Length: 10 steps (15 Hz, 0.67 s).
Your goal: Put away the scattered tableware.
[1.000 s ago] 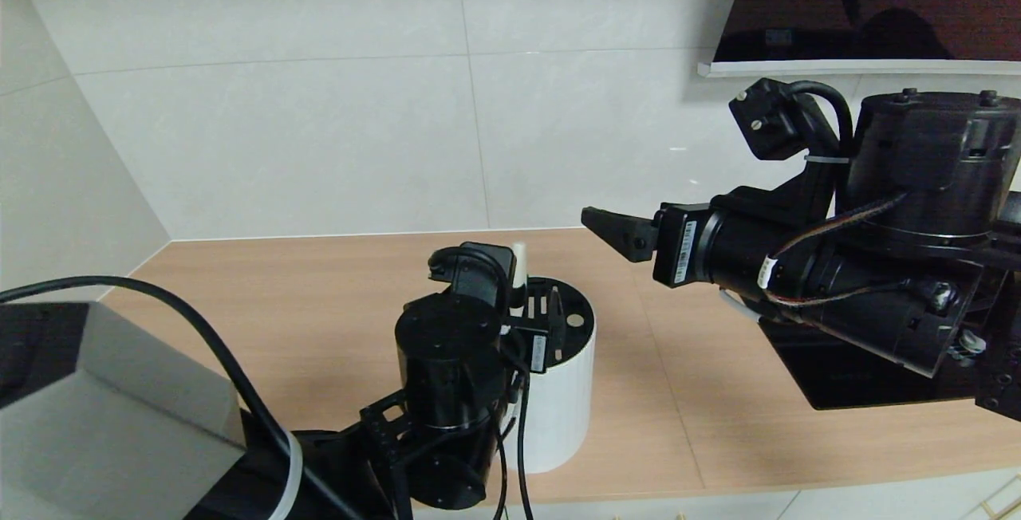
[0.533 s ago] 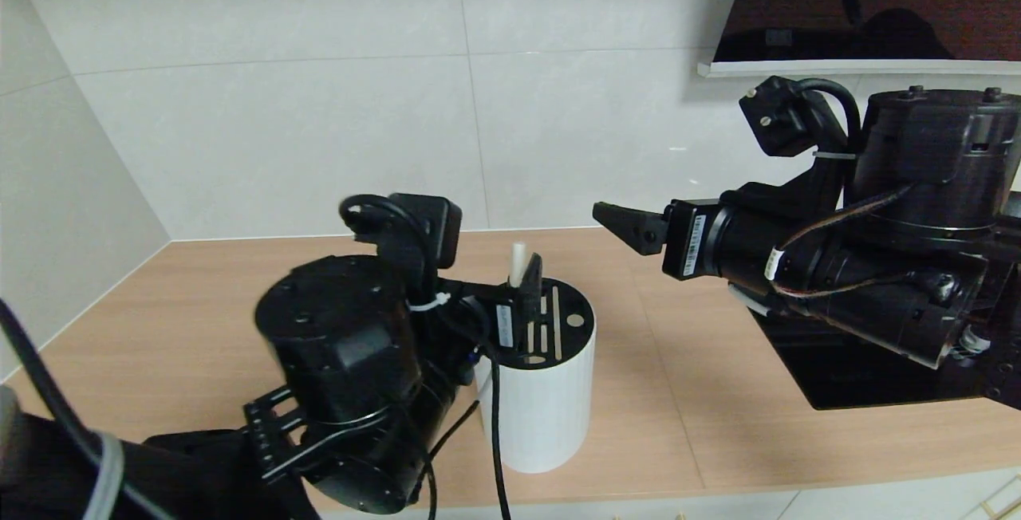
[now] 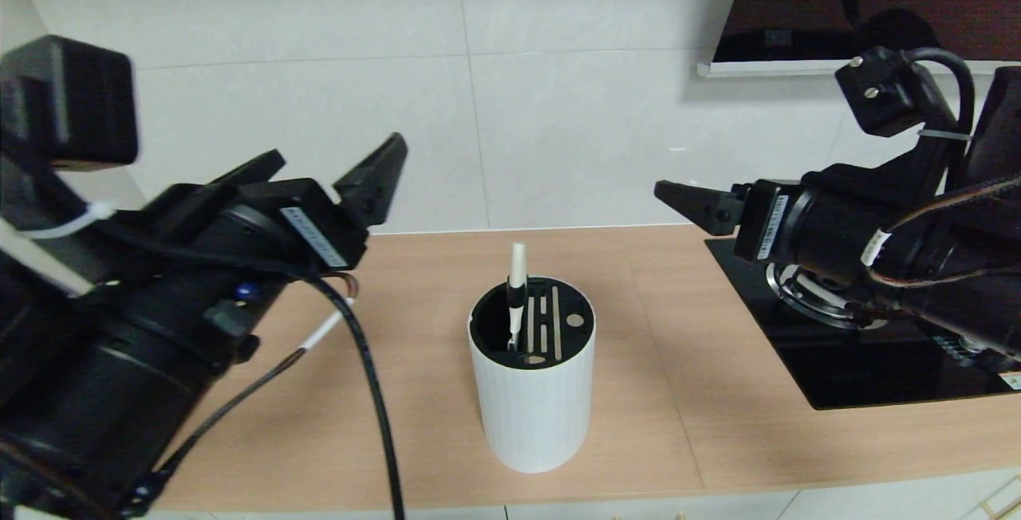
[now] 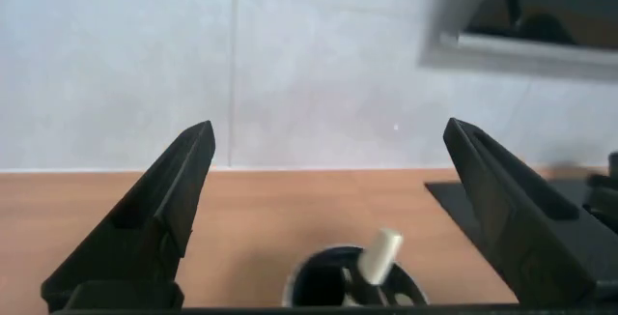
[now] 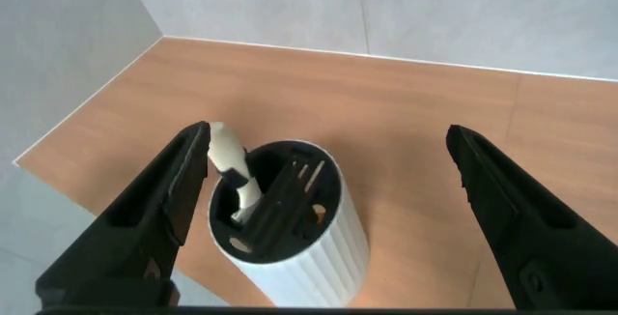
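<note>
Holder, head view: I see the white ribbed holder (image 3: pixel 532 392) upright on the wooden counter (image 3: pixel 702 424), its black slotted insert facing up.
Utensil, head view: the utensil (image 3: pixel 516 281) stands in a slot on the holder's left side, white handle poking above the rim. Its working end is hidden, so I can only say it may be a knife.
Left gripper, head view: the left gripper (image 3: pixel 335 151) hangs above and to the left of the holder, well apart from it, jaws spread wide with nothing between them.
Right gripper, head view: the right gripper (image 3: pixel 686 202) sits above and to the right of the holder, also well apart. It is side-on here, so I cannot judge its jaws from this angle.
Hob, head view: a black hob (image 3: pixel 845 368) lies on the counter to the right of the holder.
Left wrist view: the left gripper (image 4: pixel 328 129) has both fingers (image 4: pixel 145 228) far apart, and I see the holder (image 4: pixel 309 278) with the utensil handle (image 4: pixel 379 254) between them, farther off.
Right wrist view: the right gripper (image 5: pixel 328 133) has its jaws wide apart and empty. The holder (image 5: pixel 309 247) sits on the counter (image 5: pixel 435 102) beyond them, with the utensil (image 5: pixel 232 160) leaning in its slot.
</note>
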Tool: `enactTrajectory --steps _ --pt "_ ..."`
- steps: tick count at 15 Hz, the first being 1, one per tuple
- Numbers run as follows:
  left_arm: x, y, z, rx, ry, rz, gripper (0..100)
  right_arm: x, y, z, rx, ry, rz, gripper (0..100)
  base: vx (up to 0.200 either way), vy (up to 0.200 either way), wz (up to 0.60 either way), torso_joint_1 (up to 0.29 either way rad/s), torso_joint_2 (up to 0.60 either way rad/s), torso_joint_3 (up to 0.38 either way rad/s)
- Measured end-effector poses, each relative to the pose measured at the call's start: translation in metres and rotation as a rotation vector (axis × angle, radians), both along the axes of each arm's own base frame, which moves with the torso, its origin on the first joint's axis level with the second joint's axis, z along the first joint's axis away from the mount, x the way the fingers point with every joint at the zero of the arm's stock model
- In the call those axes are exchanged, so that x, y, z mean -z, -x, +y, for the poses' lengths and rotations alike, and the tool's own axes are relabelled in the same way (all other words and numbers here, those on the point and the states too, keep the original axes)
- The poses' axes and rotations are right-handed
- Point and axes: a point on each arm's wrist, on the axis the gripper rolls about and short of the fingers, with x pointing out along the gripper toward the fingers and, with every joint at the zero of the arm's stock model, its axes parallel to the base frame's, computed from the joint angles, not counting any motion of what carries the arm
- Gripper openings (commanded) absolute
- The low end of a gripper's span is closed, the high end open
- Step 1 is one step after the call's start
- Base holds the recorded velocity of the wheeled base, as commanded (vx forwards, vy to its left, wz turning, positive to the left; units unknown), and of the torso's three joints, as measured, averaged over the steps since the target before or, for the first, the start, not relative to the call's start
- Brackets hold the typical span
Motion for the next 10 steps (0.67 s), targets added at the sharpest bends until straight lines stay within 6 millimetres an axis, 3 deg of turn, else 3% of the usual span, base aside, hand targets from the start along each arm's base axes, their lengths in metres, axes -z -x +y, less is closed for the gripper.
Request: enactTrajectory --steps 4,7,10 --pt "-0.003 0.039 0.063 0.019 -0.084 0.022 100 -0.003 0.03 -0.034 0.036 -0.009 -0.037 100 0.0 0.0 0.0 0.0 0.0 0.0" --pt "0.005 0.087 0.103 0.14 -0.167 0.053 100 0.005 0.063 -0.068 0.081 -0.005 -0.068 100 0.0 0.0 0.0 0.0 0.0 0.0" --pt "0.027 0.145 0.133 0.161 -0.223 0.152 100 0.013 0.097 -0.106 0.182 -0.01 -0.109 100 0.0 0.0 0.0 0.0 0.0 0.0"
